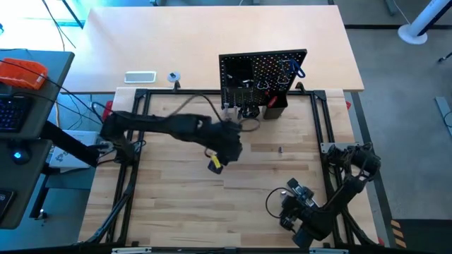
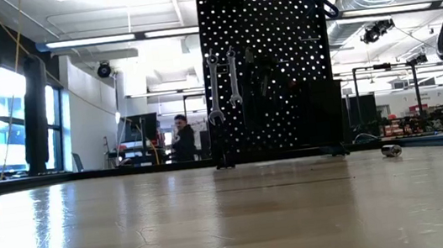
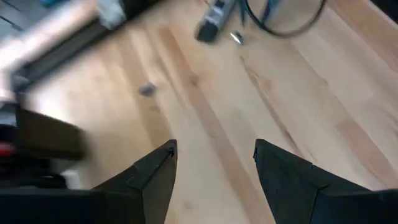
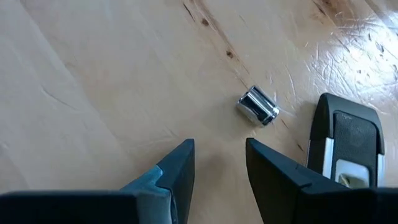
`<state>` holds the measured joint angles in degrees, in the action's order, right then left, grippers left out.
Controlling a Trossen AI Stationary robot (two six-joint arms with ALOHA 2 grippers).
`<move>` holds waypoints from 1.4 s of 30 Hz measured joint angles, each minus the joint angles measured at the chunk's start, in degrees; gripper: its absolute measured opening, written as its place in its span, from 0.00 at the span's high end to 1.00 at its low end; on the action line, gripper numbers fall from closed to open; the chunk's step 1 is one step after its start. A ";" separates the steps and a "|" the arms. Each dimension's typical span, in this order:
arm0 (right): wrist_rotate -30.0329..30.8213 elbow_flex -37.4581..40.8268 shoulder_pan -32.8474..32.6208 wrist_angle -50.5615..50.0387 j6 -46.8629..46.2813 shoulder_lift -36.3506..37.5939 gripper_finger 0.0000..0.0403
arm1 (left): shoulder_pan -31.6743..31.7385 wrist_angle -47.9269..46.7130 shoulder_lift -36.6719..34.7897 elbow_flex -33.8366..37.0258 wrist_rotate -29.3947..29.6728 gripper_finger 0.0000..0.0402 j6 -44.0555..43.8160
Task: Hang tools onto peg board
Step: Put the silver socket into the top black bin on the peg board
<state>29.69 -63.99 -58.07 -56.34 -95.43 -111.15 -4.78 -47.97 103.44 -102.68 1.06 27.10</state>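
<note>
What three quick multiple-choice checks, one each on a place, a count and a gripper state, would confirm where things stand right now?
1. Where is the left gripper?
A. in front of the peg board
B. at the table's near right corner
C. off the table

2. How many silver wrenches show hanging in the low view?
A. none
B. two
C. five

3. The left gripper is:
A. shut on a wrench
B. open and empty
C. shut on a screwdriver

Answers: 1 A, the high view shows it mid-table before the board; 2 B, two hang side by side; 3 B, its wrist view shows bare wood between its fingers.
</note>
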 joint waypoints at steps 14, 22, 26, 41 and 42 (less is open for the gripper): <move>5.94 0.00 -2.37 1.18 -12.40 0.00 0.66 | 2.96 39.37 4.71 30.46 -9.86 0.49 -9.79; 7.10 0.41 -2.52 1.70 -20.42 0.00 0.58 | 1.48 65.51 4.71 43.89 -9.78 0.49 -15.45; 3.74 3.19 -0.12 5.99 -21.92 0.04 0.54 | 0.86 74.65 4.71 47.13 -8.84 0.49 -17.63; 3.22 4.96 5.52 4.94 -22.89 0.15 0.54 | 0.44 77.60 4.73 48.53 -8.05 0.49 -18.00; 3.22 4.96 5.55 4.63 -22.91 0.13 0.54 | 0.44 77.68 4.73 48.53 -8.05 0.49 -18.00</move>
<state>32.92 -59.02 -52.52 -51.71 -118.34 -111.02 -4.34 29.70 108.17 -54.15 -6.98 9.10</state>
